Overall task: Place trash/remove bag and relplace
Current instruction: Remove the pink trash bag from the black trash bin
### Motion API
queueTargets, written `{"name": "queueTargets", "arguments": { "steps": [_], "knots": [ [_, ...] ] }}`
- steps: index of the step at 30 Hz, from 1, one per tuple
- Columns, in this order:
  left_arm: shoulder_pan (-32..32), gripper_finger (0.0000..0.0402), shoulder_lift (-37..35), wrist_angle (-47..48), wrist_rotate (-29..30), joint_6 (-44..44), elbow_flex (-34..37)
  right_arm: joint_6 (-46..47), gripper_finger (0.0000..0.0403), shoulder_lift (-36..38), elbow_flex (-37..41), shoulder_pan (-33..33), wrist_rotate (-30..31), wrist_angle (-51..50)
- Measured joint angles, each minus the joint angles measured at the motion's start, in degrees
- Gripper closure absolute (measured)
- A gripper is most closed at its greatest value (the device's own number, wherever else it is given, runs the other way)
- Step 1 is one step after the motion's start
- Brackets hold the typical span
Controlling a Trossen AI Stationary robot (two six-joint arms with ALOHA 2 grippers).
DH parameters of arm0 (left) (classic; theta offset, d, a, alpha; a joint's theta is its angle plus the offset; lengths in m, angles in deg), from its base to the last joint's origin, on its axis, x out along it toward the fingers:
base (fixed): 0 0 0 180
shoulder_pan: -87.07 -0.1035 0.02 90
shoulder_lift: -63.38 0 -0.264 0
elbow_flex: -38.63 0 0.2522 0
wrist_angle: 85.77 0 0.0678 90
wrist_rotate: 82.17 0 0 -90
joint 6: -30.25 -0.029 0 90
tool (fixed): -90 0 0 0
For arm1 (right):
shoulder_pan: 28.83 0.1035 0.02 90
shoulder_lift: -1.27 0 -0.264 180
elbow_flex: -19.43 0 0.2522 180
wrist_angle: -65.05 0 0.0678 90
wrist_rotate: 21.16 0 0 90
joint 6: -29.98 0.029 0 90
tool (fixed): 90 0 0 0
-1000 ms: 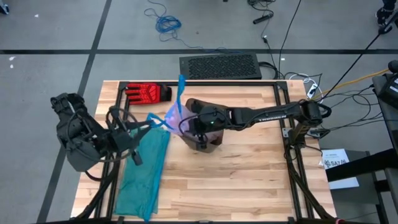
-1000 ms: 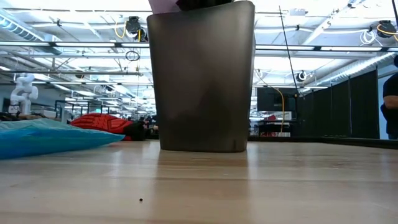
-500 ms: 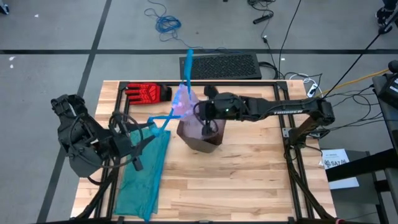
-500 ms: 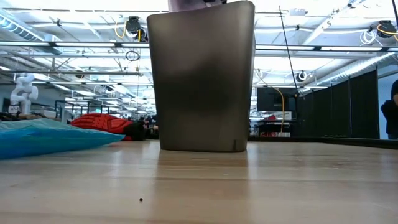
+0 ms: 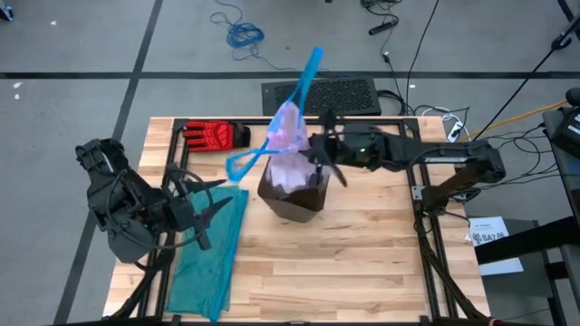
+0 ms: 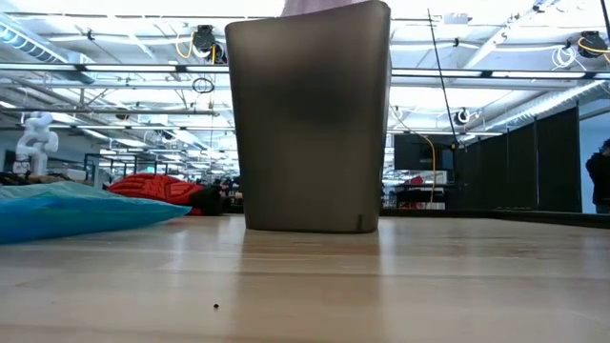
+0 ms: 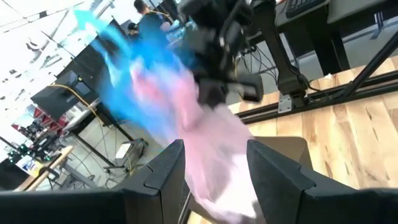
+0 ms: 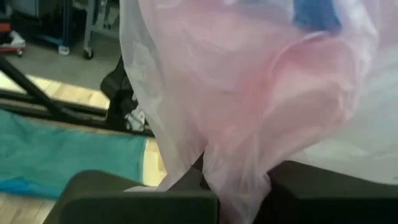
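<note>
While the right gripper (image 5: 319, 156) pinches the bag (image 5: 288, 149) above the dark bin (image 5: 294, 192) in the high view, the thin pale pink liner hangs bunched and crumpled, its lower part inside the bin and its blue drawstring loops (image 5: 272, 122) splayed out, one to the far side and one toward the left. The left gripper (image 5: 213, 201) sits at the table's (image 5: 362, 254) left, well apart from the bag, fingers spread over the teal bag (image 5: 210, 249); a red glove (image 5: 216, 135) lies at the far left.

In the low view, the bin (image 6: 308, 119) stands upright, only a sliver of pink at its rim.

In the left wrist view, the spread fingers (image 7: 163, 177) frame the blurred pink bag (image 7: 205, 137).

In the right wrist view, translucent folds of the bag (image 8: 249, 93) are gathered between the pressed fingers (image 8: 298, 186).
</note>
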Motion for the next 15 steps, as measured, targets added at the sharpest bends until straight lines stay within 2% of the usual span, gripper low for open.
{"name": "queueTargets", "arguments": {
  "steps": [4,9,12,15],
  "knots": [
    [-0.1,0.0232,0.0,7.3,0.0,9.2,0.0,-0.1,0.0403,3.2,0.0,0.0,0.1,0.0],
    [-0.1,0.0239,0.0,24.5,-0.1,31.0,0.3,-0.9,0.0403,8.5,0.0,1.8,3.8,-0.2],
    [-0.2,0.0257,0.0,31.8,-0.1,41.7,2.9,-1.4,0.0403,11.8,0.0,3.9,6.0,-1.3],
    [-1.2,0.0288,0.0,33.4,-0.2,47.1,7.3,-1.4,0.0403,14.9,-0.1,6.3,8.0,-2.1]
  ]
}}
